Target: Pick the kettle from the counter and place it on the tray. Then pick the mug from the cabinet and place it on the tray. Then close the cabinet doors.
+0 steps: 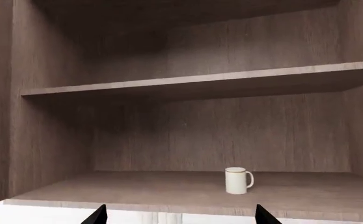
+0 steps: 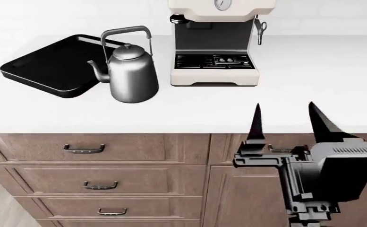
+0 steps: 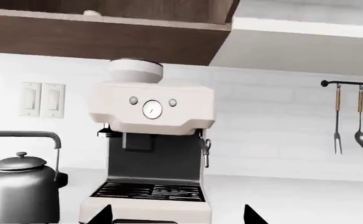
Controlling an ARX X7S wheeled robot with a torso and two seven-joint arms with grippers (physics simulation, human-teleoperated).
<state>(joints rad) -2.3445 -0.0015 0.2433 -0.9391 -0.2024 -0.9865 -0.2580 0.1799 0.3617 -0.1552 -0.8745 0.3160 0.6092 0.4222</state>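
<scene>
Head view: one kettle (image 2: pixel 132 71) is shown upright on the counter (image 2: pixel 309 80), spout pointing left, its body overlapping the near right corner of one black tray (image 2: pixel 51 64); whether it stands on the rim or just beside it cannot be told. Nothing else is seen on the tray. One cream espresso machine (image 2: pixel 215 45) stands just right of the kettle, farther back. Below the counter edge, four drawers are counted, each with one handle (image 2: pixel 83 149).

One right gripper (image 2: pixel 286 124) is seen at the near edge of the counter, right of the machine, its two dark fingers spread apart and holding nothing. In the right wrist view the same machine (image 3: pixel 150 154) is faced, with the kettle (image 3: pixel 19 186) at its left, two wall switches (image 3: pixel 41 99) behind, and three utensils (image 3: pixel 359 119) hung on one rail at the right.

In the left wrist view, one white mug (image 1: pixel 237 180) is shown upright on the lower shelf (image 1: pixel 138 191) of an open cabinet, handle to the right; one upper shelf (image 1: pixel 200 84) is bare. Two finger tips of the left gripper (image 1: pixel 178 217) are seen, parted, with nothing between them, well short of the mug.
</scene>
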